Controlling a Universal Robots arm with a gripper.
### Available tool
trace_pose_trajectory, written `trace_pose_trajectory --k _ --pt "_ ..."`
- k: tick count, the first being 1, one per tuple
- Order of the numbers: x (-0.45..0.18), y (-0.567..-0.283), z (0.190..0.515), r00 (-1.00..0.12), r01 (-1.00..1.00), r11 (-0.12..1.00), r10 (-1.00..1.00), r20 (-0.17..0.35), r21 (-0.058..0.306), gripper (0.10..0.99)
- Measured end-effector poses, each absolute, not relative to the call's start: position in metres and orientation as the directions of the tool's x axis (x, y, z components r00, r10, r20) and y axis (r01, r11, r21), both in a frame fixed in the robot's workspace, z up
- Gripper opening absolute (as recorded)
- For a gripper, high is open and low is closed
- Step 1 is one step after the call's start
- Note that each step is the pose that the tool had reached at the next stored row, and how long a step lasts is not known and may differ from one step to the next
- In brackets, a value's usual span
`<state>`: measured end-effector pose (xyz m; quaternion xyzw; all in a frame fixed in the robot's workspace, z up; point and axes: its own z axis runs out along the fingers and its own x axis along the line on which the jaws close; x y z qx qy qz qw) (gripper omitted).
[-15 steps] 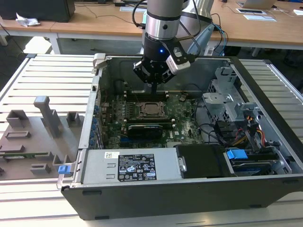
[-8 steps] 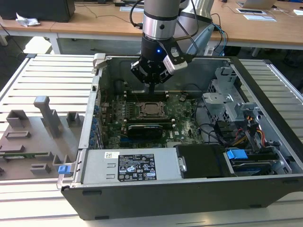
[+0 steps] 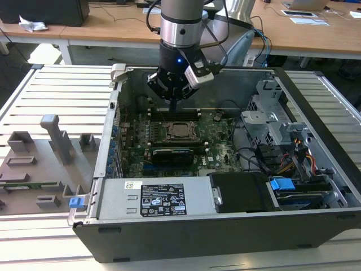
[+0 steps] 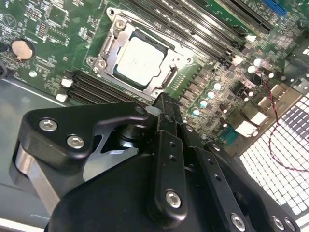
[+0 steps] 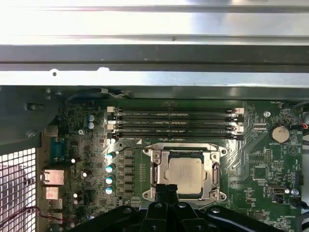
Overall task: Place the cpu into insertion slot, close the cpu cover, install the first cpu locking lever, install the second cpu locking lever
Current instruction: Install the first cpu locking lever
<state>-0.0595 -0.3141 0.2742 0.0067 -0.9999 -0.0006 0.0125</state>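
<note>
The exterior view looks down from the front at the open computer case (image 3: 225, 169), arm at 12 o'clock. Both wrist views peer down close, sharing the insertion slot (image 4: 141, 60) (image 5: 186, 174).

Silver-grey cpu (image 4: 140, 60), green circuit board (image 4: 43, 34)

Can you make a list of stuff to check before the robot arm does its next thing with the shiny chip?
1. The cpu lies in the insertion slot: ok.
2. The cpu cover is down flat around the chip: ok.
3. Both locking levers latched: cannot tell.
4. The tool is empty: ok.
5. The tool hovers at the cover's edge, near the memory slots, touching nothing: cannot tell.
</note>
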Motion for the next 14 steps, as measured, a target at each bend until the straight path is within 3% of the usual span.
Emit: trace_pose_trajectory --k 14 --pt "-0.072 -0.314 0.274 -1.000 -0.013 1.000 -0.013 0.025 0.001 0.106"
